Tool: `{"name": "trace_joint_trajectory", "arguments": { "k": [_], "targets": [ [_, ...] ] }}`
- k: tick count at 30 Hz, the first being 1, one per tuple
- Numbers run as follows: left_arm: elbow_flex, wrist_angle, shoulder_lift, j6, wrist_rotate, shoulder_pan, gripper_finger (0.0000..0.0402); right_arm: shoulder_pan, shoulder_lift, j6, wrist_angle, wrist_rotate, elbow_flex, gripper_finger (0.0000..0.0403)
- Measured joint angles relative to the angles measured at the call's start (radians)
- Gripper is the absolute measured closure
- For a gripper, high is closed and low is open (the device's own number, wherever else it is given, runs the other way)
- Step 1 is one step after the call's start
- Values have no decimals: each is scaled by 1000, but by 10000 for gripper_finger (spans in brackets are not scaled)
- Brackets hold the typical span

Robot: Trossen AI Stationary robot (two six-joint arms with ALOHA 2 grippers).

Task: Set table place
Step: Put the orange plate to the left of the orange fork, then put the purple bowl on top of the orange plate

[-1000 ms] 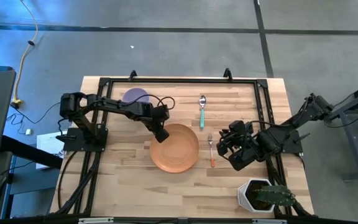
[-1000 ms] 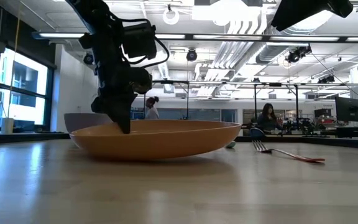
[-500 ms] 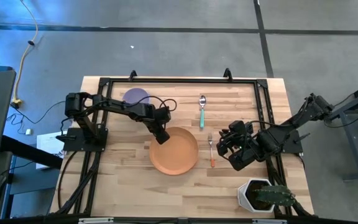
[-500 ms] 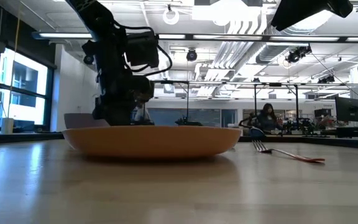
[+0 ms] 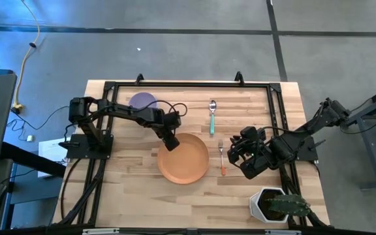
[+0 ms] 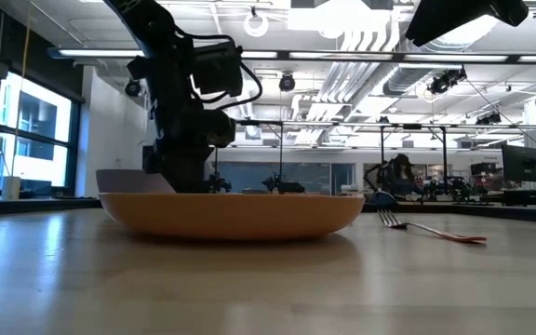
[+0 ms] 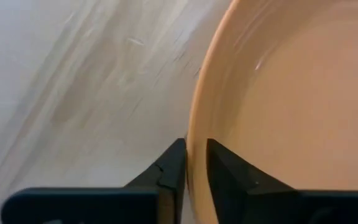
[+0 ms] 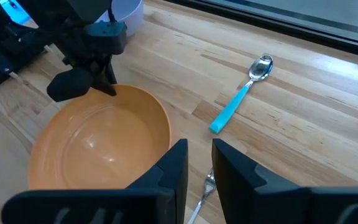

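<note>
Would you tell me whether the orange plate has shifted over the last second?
Barely. The plate sits about where it did beside the fork, but in the low view its tilted rim has settled level, the left gripper letting it go.

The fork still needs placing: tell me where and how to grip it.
Grip the fork by its orange handle, from straight above, fingers straddling it across its width. It lies flat on the table with bare wood either side, between the plate and the right gripper.

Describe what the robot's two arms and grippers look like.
Both arms are dark, nearly black, jointed links. The left gripper has two flat, angular black fingers, with a black cable looping above its wrist. The right gripper looks bulkier, with similar squared black fingers.
</note>
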Motion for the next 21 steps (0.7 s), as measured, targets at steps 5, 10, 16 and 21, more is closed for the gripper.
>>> {"name": "trace_joint_trajectory", "arguments": {
  "k": [5,10,16,21],
  "targets": [
    [0,-17,0,-7,-11,0,303,0,0,0,0,0,0,338],
    [57,-79,0,-9,20,1,287,0,0,0,1,-3,0,338],
    [237,-282,-1,87,-88,-9,298,0,0,2,2,-29,0,338],
    [349,-475,-2,145,-311,-19,302,0,0,6,3,-33,0,338]
  ]
}}
